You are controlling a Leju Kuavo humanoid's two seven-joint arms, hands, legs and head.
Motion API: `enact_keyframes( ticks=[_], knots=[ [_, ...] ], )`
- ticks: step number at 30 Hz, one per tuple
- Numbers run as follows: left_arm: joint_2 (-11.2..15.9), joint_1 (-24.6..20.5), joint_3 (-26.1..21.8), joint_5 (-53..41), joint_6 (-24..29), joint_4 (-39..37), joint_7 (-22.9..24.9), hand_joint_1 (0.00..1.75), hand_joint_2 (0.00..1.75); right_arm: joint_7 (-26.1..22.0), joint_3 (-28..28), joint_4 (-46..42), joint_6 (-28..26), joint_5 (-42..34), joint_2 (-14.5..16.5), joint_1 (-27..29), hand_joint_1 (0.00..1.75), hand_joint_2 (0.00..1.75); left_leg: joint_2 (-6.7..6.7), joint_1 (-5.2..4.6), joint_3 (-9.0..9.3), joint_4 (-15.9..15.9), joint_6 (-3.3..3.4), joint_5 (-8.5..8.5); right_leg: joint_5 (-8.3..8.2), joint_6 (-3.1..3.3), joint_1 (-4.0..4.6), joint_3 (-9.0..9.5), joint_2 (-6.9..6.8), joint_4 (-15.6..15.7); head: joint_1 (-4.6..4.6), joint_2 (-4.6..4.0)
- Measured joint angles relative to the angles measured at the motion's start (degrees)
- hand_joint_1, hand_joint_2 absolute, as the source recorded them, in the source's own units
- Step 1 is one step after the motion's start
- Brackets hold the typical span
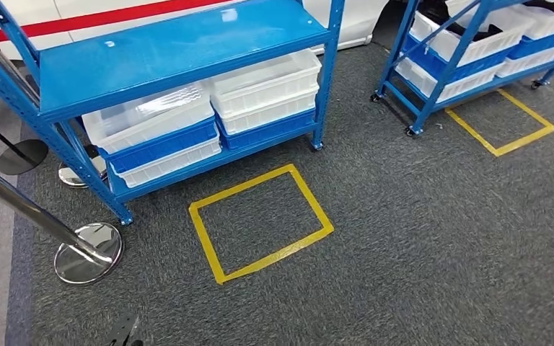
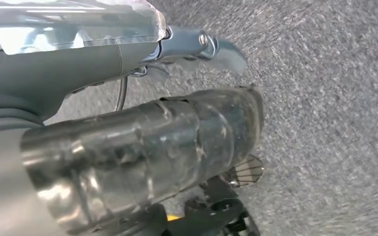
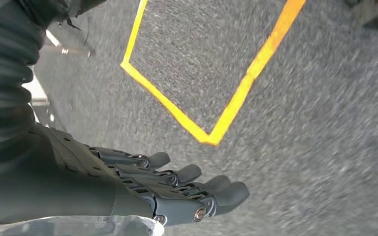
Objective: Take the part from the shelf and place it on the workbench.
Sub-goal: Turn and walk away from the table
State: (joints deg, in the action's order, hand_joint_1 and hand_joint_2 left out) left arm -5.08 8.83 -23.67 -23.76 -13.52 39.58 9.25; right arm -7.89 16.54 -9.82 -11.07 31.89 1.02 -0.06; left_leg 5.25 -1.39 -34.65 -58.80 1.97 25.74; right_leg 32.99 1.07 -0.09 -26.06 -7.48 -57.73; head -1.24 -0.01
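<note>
A blue shelf rack (image 1: 180, 50) stands ahead on grey carpet. Its lower level carries stacked white bins (image 1: 263, 90) and a clear bin (image 1: 148, 115) on a blue one (image 1: 162, 144); I cannot make out a part inside them. My left hand (image 2: 142, 132) hangs over the carpet, thumb and a finger stretched out, holding nothing. My right hand (image 3: 142, 191) also hangs low with its fingers loosely extended and empty, beside a yellow tape corner (image 3: 236, 103).
A yellow tape square (image 1: 260, 223) marks the floor in front of the rack. A second blue rack (image 1: 440, 72) at the right holds bins with dark items (image 1: 476, 32), with another tape square (image 1: 501, 122) before it. Chrome stanchion bases (image 1: 88, 252) stand at the left.
</note>
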Motion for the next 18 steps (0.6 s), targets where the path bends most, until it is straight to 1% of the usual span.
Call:
enact_keyframes(
  ticks=[1, 2, 3, 4, 5, 6, 7, 8, 9, 10, 11, 12, 13, 14, 15, 16, 17, 18],
  knots=[
    [0.01, 0.08, 0.01, 0.0, 0.0, 0.02, 0.0, 0.0, 0.0, 0.0, -0.01, -0.02, 0.0, 0.0, -0.01, -0.06, 0.0, 1.75, -0.96, 0.14, 0.39, 0.41, 0.25, 0.08, -0.05, -0.33, -0.05, 0.52, -0.4, -0.11, -0.04, 0.01],
    [0.01, 0.23, 0.01, 0.0, 0.01, 0.03, 0.01, 0.0, 0.0, 0.0, -0.01, -0.04, 0.01, 0.0, -0.01, -0.13, 0.0, 1.75, -1.83, 0.34, 1.05, 0.95, 0.51, 0.14, -0.07, -0.63, -0.17, 0.8, 0.23, -0.78, 0.02, 0.01],
    [0.0, 0.29, 0.02, 0.0, 0.01, 0.06, 0.01, 0.0, 0.0, 0.0, -0.01, -0.07, 0.01, 0.0, -0.01, -0.19, 0.0, 1.75, -2.66, 0.59, 1.86, 1.49, 0.81, 0.24, 0.19, -0.89, -0.33, 0.32, 1.83, -2.34, 0.05, 0.01],
    [-0.01, 0.21, 0.02, 0.0, 0.01, 0.09, 0.01, 0.0, 0.0, 0.0, -0.02, -0.09, 0.0, 0.0, -0.01, -0.24, 0.0, 1.75, -3.45, 0.82, 2.72, 1.93, 1.11, 0.34, 0.89, -1.1, -0.51, -0.98, 3.75, -4.82, 0.09, 0.01],
    [-0.02, 0.07, 0.03, 0.0, 0.01, 0.13, 0.01, 0.0, 0.0, 0.0, -0.04, -0.09, 0.0, 0.0, -0.02, -0.25, 0.0, 1.75, -4.2, 0.95, 3.26, 2.18, 1.35, 0.54, 2.05, -1.29, -0.7, -3.06, 5.76, -8.08, 0.15, 0.0],
    [-0.02, -0.12, 0.03, 0.0, 0.0, 0.15, 0.0, 0.0, 0.0, 0.0, -0.09, -0.1, -0.01, 0.0, -0.02, -0.23, 0.0, 1.75, -5.07, 1.06, 3.65, 2.27, 1.53, 0.81, 3.56, -1.48, -0.8, -5.57, 6.93, -11.54, 0.17, -0.01],
    [-0.03, -0.23, 0.04, 0.0, -0.01, 0.15, 0.0, 0.0, 0.0, 0.0, -0.15, -0.1, -0.01, 0.0, -0.02, -0.21, 0.0, 1.75, -5.99, 1.12, 4.03, 2.26, 1.61, 1.13, 4.94, -1.66, -0.9, -8.02, 7.34, -14.44, 0.17, -0.01],
    [-0.03, -0.2, 0.06, 0.0, -0.01, 0.16, 0.0, 0.0, 0.0, 0.0, -0.21, -0.09, 0.0, 0.0, -0.04, -0.15, 0.0, 1.75, -6.98, 1.18, 4.55, 2.25, 1.58, 1.54, 5.7, -1.86, -1.02, -9.91, 7.45, -16.02, 0.18, 0.0],
    [-0.04, -0.08, 0.07, 0.0, -0.01, 0.16, 0.0, 0.0, 0.0, 0.0, -0.25, -0.09, 0.0, 0.0, -0.07, -0.06, 0.0, 1.75, -7.99, 1.27, 5.23, 2.22, 1.45, 2.03, 5.42, -2.0, -1.12, -10.99, 7.49, -15.8, 0.19, 0.0],
    [-0.06, 0.05, 0.08, 0.0, -0.02, 0.16, 0.0, 0.0, 0.0, 0.0, -0.28, -0.08, 0.01, 0.0, -0.11, 0.02, 0.0, 1.75, -8.99, 1.39, 6.02, 2.18, 1.21, 2.61, 3.93, -2.13, -1.23, -11.25, 7.63, -13.85, 0.19, 0.01],
    [-0.07, 0.16, 0.08, 0.0, -0.02, 0.16, 0.0, 0.0, 0.0, 0.0, -0.29, -0.07, 0.02, 0.0, -0.15, 0.12, 0.0, 1.75, -9.88, 1.53, 6.83, 2.12, 0.9, 3.27, 1.2, -2.28, -1.38, -10.97, 8.21, -10.6, 0.21, 0.01],
    [-0.08, 0.19, 0.09, 0.0, -0.03, 0.16, 0.0, 0.0, 0.0, 0.0, -0.3, -0.02, 0.04, 0.0, -0.16, 0.29, 0.0, 1.75, -10.67, 1.63, 7.5, 1.94, 0.54, 3.95, -2.13, -2.39, -1.49, -10.57, 9.19, -7.27, 0.23, 0.0],
    [-0.08, 0.2, 0.09, 0.0, -0.03, 0.16, 0.01, 0.0, 0.0, 0.0, -0.32, 0.03, 0.11, 0.0, -0.18, 0.39, 0.0, 1.75, -11.4, 1.68, 7.89, 1.79, 0.14, 4.61, -4.36, -2.26, -1.48, -10.21, 10.01, -4.81, 0.27, -0.01],
    [-0.08, 0.19, 0.09, 0.02, -0.04, 0.17, 0.01, 0.0, 0.0, 0.0, -0.35, 0.08, 0.2, 0.0, -0.19, 0.38, 0.0, 1.75, -11.99, 1.7, 8.08, 1.72, -0.26, 5.23, -5.97, -2.04, -1.4, -9.9, 10.65, -3.4, 0.28, -0.01],
    [-0.07, 0.19, 0.11, 0.05, -0.05, 0.17, 0.01, 0.0, 0.0, 0.0, -0.38, 0.11, 0.28, 0.0, -0.19, 0.33, 0.0, 1.31, -12.44, 1.69, 8.26, 1.57, -0.64, 5.59, -6.39, -1.62, -1.26, -9.68, 10.71, -2.95, 0.28, -0.01],
    [-0.03, 0.22, 0.13, 0.1, -0.08, 0.19, 0.01, 0.0, 0.0, 0.0, -0.4, 0.1, 0.34, 0.0, -0.19, 0.19, 0.0, 0.87, -12.72, 1.7, 8.36, 1.5, -1.0, 5.74, -5.9, -1.07, -1.13, -9.28, 10.21, -2.85, 0.27, 0.0],
    [0.06, 0.25, 0.15, 0.15, -0.1, 0.21, 0.01, 0.0, 0.0, 0.0, -0.41, 0.05, 0.37, 0.0, -0.11, 0.12, 0.0, 0.44, -12.54, 1.72, 8.37, 0.99, -1.28, 5.7, -5.89, -0.63, -1.14, -8.63, 9.75, -2.54, 0.25, 0.0],
    [0.13, 0.25, 0.21, 0.22, -0.14, 0.25, -0.03, 0.0, 0.0, -0.01, -0.42, 0.02, 0.42, -0.04, -0.08, 0.15, 0.0, 0.0, -11.54, 1.68, 7.94, -0.44, -1.55, 5.32, -5.58, -0.14, -1.21, -7.84, 9.26, -2.12, 0.17, 0.0]
  ],
)
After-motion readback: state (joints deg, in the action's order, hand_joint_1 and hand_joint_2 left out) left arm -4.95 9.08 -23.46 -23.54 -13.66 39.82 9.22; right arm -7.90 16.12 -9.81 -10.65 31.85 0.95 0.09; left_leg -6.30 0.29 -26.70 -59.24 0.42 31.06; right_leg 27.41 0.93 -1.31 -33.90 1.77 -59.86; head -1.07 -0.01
